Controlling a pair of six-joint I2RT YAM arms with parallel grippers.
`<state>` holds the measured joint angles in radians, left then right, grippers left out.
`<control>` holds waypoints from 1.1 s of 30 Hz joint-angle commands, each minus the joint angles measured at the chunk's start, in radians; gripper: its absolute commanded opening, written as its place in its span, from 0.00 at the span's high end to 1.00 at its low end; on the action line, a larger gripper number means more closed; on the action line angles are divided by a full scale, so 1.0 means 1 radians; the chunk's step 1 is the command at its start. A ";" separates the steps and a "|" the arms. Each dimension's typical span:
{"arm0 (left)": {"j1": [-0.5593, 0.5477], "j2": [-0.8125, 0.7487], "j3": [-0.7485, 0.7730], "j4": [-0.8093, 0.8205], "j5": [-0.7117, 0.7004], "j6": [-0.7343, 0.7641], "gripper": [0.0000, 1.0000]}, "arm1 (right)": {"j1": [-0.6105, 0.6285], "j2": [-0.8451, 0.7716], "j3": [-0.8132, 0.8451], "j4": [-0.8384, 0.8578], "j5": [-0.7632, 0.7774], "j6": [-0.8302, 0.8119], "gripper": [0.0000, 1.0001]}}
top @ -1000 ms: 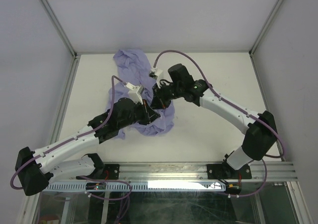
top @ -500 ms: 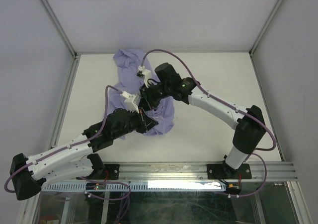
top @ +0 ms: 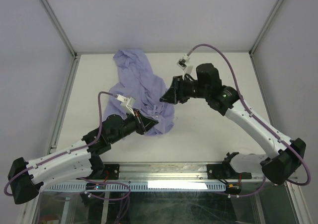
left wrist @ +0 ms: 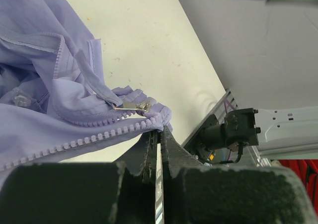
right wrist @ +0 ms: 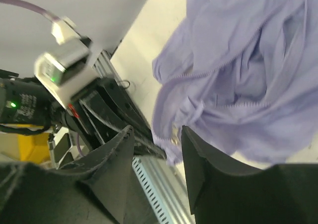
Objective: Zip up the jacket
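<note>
Open table (top: pixel 208 129) right of jacket (top: pixel 136 77) (left arm (top: pixel 107 132) blocking near side)

Bright even light, faint shadows on the table (top: pixel 208 129), near fingers (right wrist: pixel 213 174) blurred in wrist views, perhaps slight edge distortion.

The jacket (top: pixel 139 82) lies on the table (top: pixel 213 129), spreading away beyond the left claw (left wrist: pixel 160 134), its near hem between the tips. The zipper slider (left wrist: pixel 135 106) sits just beyond them. The right claw (top: pixel 165 98) hangs by the jacket's right edge.
</note>
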<state>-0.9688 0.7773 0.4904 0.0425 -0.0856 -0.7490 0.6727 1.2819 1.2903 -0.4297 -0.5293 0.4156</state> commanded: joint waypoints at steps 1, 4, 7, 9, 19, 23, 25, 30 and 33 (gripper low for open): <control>-0.004 -0.036 -0.031 0.150 -0.005 0.025 1.00 | -0.007 -0.078 -0.194 0.064 -0.008 0.228 0.55; -0.004 -0.044 -0.049 0.164 -0.006 0.027 1.00 | -0.006 -0.135 -0.342 0.236 -0.056 0.386 0.54; -0.004 -0.043 -0.060 0.172 0.000 0.026 1.00 | -0.003 -0.156 -0.439 0.387 -0.086 0.515 0.53; -0.004 -0.039 -0.061 0.175 0.004 0.027 1.00 | 0.001 -0.156 -0.479 0.451 -0.103 0.572 0.52; -0.004 -0.029 -0.064 0.181 0.007 0.022 1.00 | 0.030 -0.123 -0.574 0.685 -0.135 0.703 0.53; -0.004 -0.021 -0.065 0.183 0.004 0.018 1.00 | 0.041 -0.125 -0.582 0.713 -0.142 0.708 0.55; -0.004 -0.021 -0.067 0.184 0.001 0.014 1.00 | 0.041 -0.143 -0.590 0.705 -0.130 0.700 0.56; -0.004 -0.029 -0.080 0.195 0.005 0.001 1.00 | 0.043 -0.162 -0.594 0.676 -0.116 0.681 0.60; -0.004 -0.031 -0.082 0.198 0.006 -0.002 1.00 | 0.051 -0.145 -0.583 0.690 -0.126 0.676 0.65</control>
<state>-0.9688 0.7540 0.4107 0.1692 -0.0853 -0.7471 0.7105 1.1492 0.6895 0.1959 -0.6411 1.0977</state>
